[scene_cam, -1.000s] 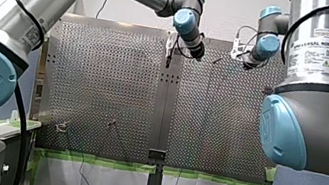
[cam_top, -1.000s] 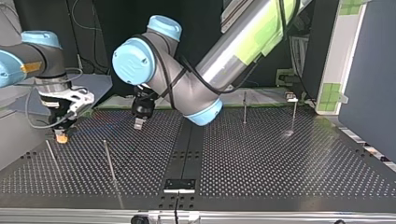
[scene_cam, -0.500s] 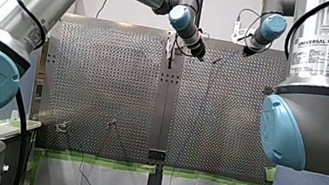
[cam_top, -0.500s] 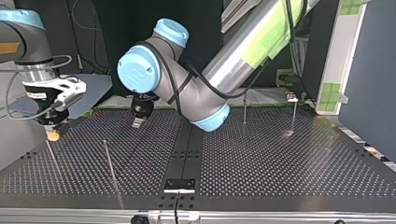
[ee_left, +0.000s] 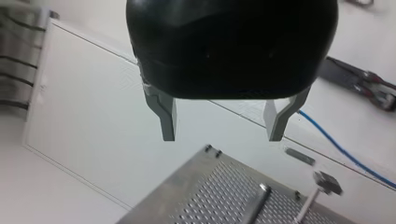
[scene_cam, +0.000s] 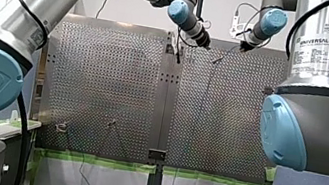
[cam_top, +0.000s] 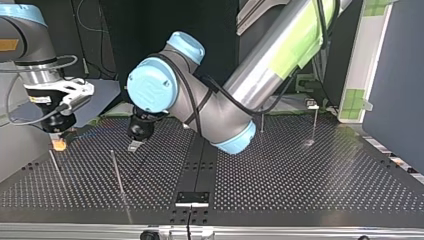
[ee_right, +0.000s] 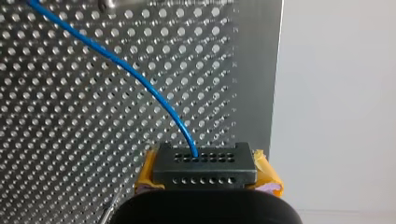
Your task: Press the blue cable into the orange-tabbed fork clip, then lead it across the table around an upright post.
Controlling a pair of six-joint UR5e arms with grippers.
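Front view: the perforated metal surface [scene_cam: 104, 77] fills the middle of the frame. A dark strip runs down its centre, green tape [scene_cam: 90, 158] and a white sheet [scene_cam: 101, 183] lie along its lower edge, and a pale wall [scene_cam: 221, 11] stands above it. My left arm enters from the upper left, and my left hand [scene_cam: 205, 42] hangs at the upper centre. My right hand [scene_cam: 242, 46] hangs just right of it, and the two are apart. Top view: the surface lies dark before a black backdrop, with a white panel [cam_top: 369, 55] at the right edge. Thin upright posts [cam_top: 116, 170] stand on the surface. The orange-taped fingertips of my right hand show at the far left. I cannot tell whether that hand is apart or together. My left hand hovers right of my right hand. Left wrist view: the metal fingers [ee_left: 164, 116] stand wide apart with nothing between them. The blue cable [ee_left: 341, 148] slants from beside one finger down toward the lower right edge over pale ground. A corner of the surface shows at the bottom. Right wrist view: the cable runs diagonally from the upper left corner across the surface to the bottom centre. It ends at a black block [ee_right: 205, 170] dotted with holes and flanked by yellow-orange.
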